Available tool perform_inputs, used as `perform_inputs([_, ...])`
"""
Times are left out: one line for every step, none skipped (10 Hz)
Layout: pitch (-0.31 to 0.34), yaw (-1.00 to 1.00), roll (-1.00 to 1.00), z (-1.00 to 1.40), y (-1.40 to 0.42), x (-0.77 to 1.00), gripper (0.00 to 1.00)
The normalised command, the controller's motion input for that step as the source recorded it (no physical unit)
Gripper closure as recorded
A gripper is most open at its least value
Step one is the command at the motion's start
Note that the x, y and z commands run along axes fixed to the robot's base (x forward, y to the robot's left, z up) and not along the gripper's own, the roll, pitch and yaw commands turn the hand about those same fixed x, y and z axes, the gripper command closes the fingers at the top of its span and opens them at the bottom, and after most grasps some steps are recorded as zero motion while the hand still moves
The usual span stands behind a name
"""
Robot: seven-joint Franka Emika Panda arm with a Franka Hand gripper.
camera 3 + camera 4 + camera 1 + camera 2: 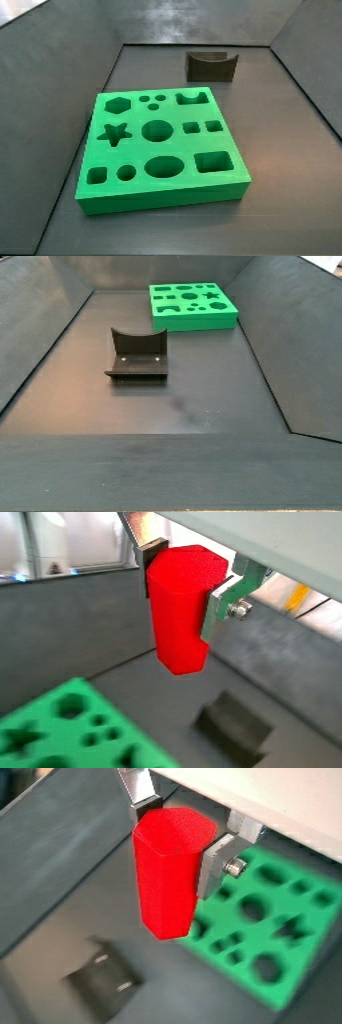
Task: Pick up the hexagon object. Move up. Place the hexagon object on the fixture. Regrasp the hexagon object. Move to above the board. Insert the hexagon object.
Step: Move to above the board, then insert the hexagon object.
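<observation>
- The gripper (179,574) appears in both wrist views only; it hangs high above the dark floor of the bin and is out of frame in both side views.
- Its two silver fingers (219,865) pinch the red bar (178,609) from opposite sides near the bar's upper end.
- The bar (171,872) hangs roughly upright between the fingers, its free lower end clear of every surface and its hexagonal top face showing.
- The green board (162,151) lies flat on the floor, all of its shaped holes open: star, hexagon, circles, squares, oval.
- In a wrist view the board (261,923) sits below and beside the hanging bar; whether the bar is directly over any hole cannot be judged from this angle.
- The fixture (138,356), a dark notched block on a base plate, stands on the floor apart from the board, with bare floor between them.
- In a side view the fixture (213,65) stands near the back wall, beyond the board's far edge, and its notch holds nothing.
- In a wrist view the fixture (235,727) shows on the floor below the gripper, blurred.
</observation>
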Motion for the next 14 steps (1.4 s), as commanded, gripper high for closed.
perform_inputs([0.049, -0.12, -1.0, 0.21, -0.7, -0.55, 1.0])
perform_inputs([0.037, -0.1, -0.9, 0.12, -0.4, -0.36, 1.0])
perform_inputs([0.023, -0.08, -0.76, 0.07, -0.26, -0.25, 1.0])
perform_inputs([0.01, -0.04, -0.47, 0.04, -0.12, -0.13, 1.0])
perform_inputs([-0.002, -0.02, -0.3, 0.03, -0.08, -0.09, 1.0])
perform_inputs([0.0, 0.0, 0.0, -0.02, 0.0, 0.0, 1.0])
perform_inputs([-0.021, 0.0, 0.0, -0.26, 0.03, 0.0, 1.0])
perform_inputs([-0.071, 0.0, -0.05, -0.42, 0.11, -0.04, 1.0])
perform_inputs([-0.084, 0.0, -0.1, -0.47, 0.19, 0.0, 1.0])
perform_inputs([-0.107, -0.02, -0.15, -0.55, 0.2, 0.0, 1.0])
perform_inputs([-0.114, -0.09, -0.17, -0.52, 0.22, -0.01, 1.0])
perform_inputs([-0.124, -0.24, -0.19, -0.49, 0.2, 0.0, 1.0])
perform_inputs([-0.109, -0.33, -0.17, -0.45, 0.21, 0.0, 1.0])
perform_inputs([-0.074, -0.41, -0.15, -0.4, 0.22, -0.04, 1.0])
